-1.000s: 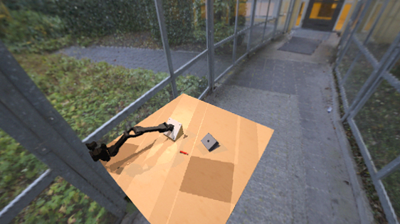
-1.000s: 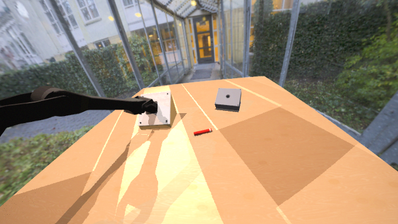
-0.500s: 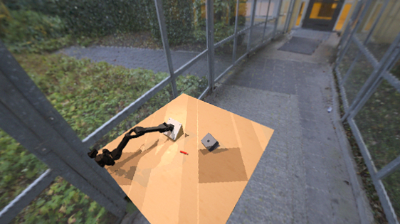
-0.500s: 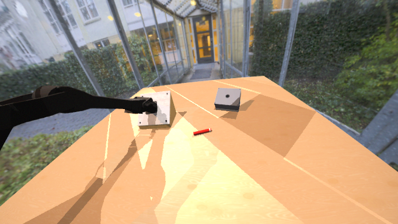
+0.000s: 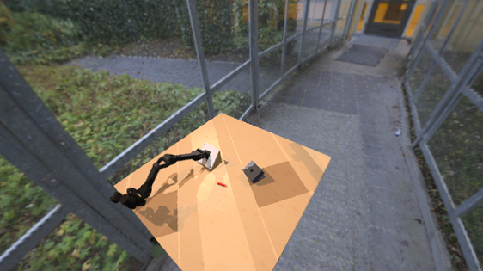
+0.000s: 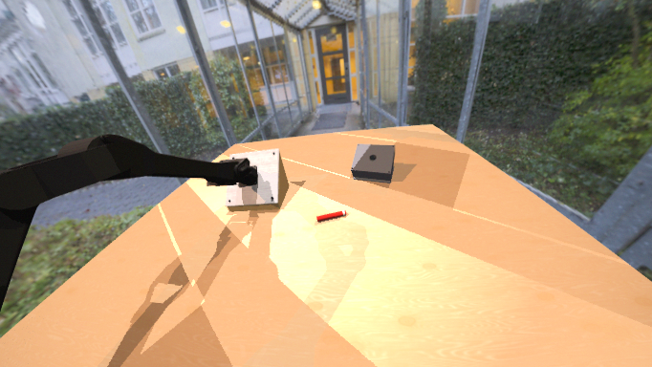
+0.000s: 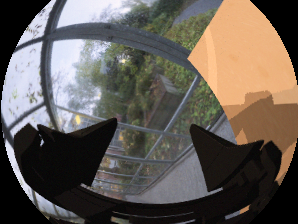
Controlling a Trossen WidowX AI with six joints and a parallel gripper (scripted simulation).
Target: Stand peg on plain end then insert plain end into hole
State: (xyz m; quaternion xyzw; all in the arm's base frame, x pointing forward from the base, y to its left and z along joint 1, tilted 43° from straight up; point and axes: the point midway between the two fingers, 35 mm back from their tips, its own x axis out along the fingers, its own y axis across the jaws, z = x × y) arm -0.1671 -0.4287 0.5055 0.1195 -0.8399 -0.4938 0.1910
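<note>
Because the red peg [image 5: 222, 184] [image 6: 331, 216] lies on its side on the wooden table [image 5: 231, 245] [image 6: 459, 296], with its white-banded end toward the right in the exterior view, neither the standing of the peg nor its insertion is accomplished. The gripper [image 5: 206, 154] [image 6: 249, 175] [image 7: 154, 124] is well apart from the peg, its jaws spread wide with nothing between them; in the top view it appears by the table's left edge, while the arm's base is at a pale sloped block [image 5: 212, 161] [image 6: 266, 191] with dark spots near its corners. Beyond the peg rests a dark grey block [image 5: 254, 171] [image 6: 373, 165] with a single round hole in its sloped face, probably the panel meant by the task; the arm hides part of the pale block, so a hole there cannot be excluded. The wrist view shows part of the table but no peg, which suggests that the approach has yet to be aligned. Every stage therefore remains: grasping the peg, raising it onto its plain end and releasing it, then regrasping it, pushing the plain end along the hole's axis to the bottom, letting go and moving clear.
</note>
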